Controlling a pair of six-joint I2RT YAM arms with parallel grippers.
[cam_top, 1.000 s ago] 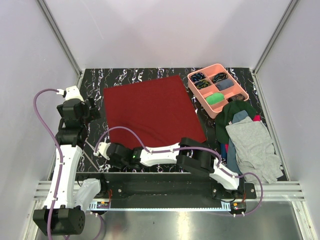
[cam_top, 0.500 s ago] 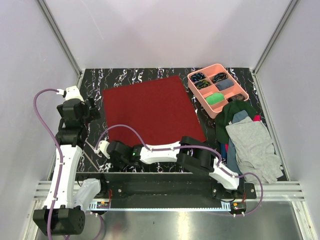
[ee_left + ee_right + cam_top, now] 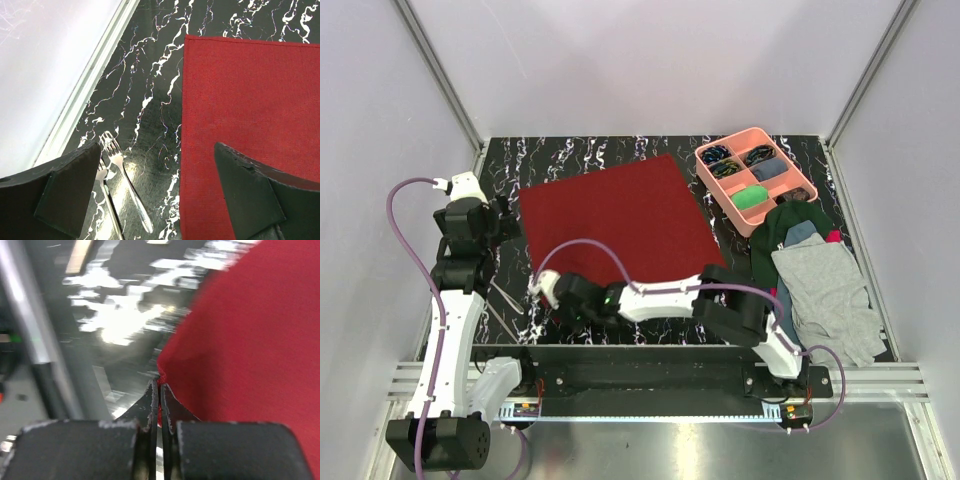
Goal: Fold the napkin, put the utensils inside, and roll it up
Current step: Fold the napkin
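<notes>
Grips napkin [image 3: 610,215] by its near-left corner with right gripper [image 3: 160,386], closed tight on the cloth. Holds left gripper [image 3: 156,150] wide open above napkin's left edge, near utensils [image 3: 115,154].

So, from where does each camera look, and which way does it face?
Top external: fixed above and behind the arm bases, looking down on the table, napkin and both arms.
Left wrist: on the left arm, facing down at the napkin's edge and two forks; its open left hand frames the view.
Right wrist: on the right arm, facing along the right hand, shut on a napkin corner.
Shared: all three show the napkin.
</notes>
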